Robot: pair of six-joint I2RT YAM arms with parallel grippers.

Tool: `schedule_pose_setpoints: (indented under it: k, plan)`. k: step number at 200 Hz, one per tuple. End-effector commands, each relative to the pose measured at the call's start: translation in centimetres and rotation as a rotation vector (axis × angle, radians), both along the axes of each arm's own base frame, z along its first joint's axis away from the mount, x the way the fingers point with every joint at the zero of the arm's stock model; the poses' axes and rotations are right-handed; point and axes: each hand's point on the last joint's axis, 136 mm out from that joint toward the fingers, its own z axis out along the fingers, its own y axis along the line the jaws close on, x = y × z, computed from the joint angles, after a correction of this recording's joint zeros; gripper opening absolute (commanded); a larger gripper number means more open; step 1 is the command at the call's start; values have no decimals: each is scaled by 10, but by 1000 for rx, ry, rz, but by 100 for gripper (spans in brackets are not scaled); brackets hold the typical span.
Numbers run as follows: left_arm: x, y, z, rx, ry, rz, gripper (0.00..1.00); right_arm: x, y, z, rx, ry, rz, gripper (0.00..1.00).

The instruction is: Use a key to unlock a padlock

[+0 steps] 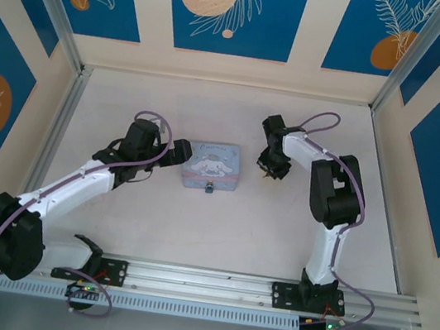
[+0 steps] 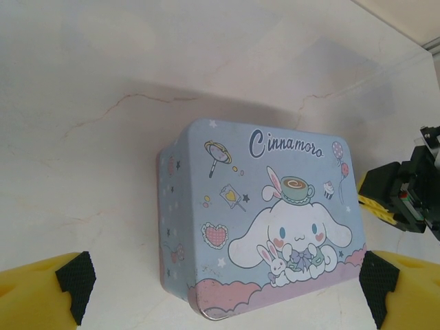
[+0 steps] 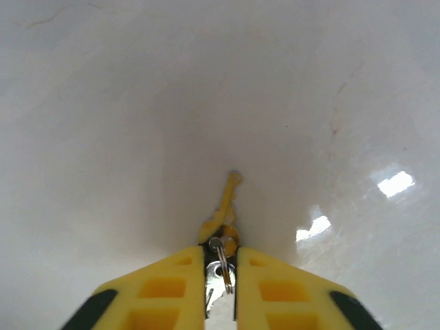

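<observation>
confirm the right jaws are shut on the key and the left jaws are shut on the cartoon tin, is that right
No: the left gripper has its jaws wide open, one each side of the tin, as the left wrist view shows. The right gripper does have its jaws shut on the key.

A robot test cell in a lab: a pale marbled desk (image 1: pixel 192 236) boxed in by beige walls (image 1: pixel 227 70) with blue leaf-print panels (image 1: pixel 235 8), aluminium corner posts (image 1: pixel 53 0) and a slotted rail (image 1: pixel 210 281) along the near edge.
</observation>
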Motion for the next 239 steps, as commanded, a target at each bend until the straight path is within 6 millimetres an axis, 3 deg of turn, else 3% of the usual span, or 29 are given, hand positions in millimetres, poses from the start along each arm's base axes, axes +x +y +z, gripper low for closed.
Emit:
schedule_pose_setpoints:
  k: [1,26,58,92,153,196,239]
  plan:
    - [-3,0,0,-6,11,-11,100,-21,-3,-10,29,37,23,10]
    - [-6,-1,1,-14,16,-17,100,-35,-1,-3,71,9,55,0]
    - [-11,-3,2,-34,28,-22,100,-58,10,12,151,-32,119,0]
    - [-18,-2,1,-53,39,-22,100,-94,39,29,251,-63,260,0]
    - [-28,-2,-2,-66,72,-29,100,-171,93,39,387,-95,546,0]
    - [-32,-14,-10,-138,129,-34,100,-182,131,74,565,-272,749,0]
    - [-35,-44,-10,-221,164,-79,100,-169,156,114,633,-373,846,0]
